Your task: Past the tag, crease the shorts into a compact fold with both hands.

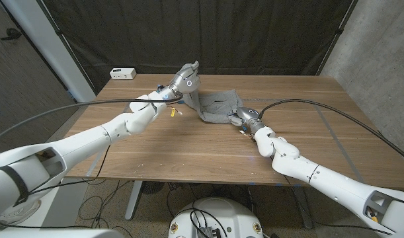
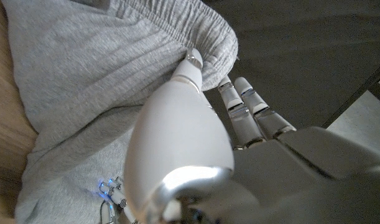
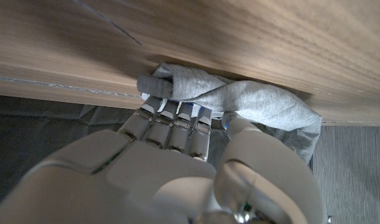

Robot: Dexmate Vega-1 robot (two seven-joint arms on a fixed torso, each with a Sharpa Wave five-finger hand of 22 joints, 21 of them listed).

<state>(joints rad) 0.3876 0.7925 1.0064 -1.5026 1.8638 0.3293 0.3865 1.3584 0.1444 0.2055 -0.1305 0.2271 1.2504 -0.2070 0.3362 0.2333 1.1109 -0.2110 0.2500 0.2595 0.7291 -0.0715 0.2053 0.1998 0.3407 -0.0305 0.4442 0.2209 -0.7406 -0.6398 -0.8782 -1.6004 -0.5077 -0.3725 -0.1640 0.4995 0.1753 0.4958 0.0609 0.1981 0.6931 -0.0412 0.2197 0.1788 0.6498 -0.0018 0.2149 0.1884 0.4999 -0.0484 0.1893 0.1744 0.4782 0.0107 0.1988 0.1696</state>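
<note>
Closest to the camera, the right robot hand (image 1: 245, 119) curls its fingers (image 3: 171, 118) around a bunched corner of the soft grey jersey shorts (image 1: 215, 106), probably to carry that end over. Across the garment, the left robot hand (image 1: 182, 80) pinches the elastic waistband (image 2: 208, 37) and lifts it off the brown wooden desk (image 1: 307, 132), so the cloth hangs slack between both grips. Bare wood lies beyond each robot hand, leaving room to swing a fold. A small white box (image 1: 122, 73) sits well apart near the far corner.
</note>
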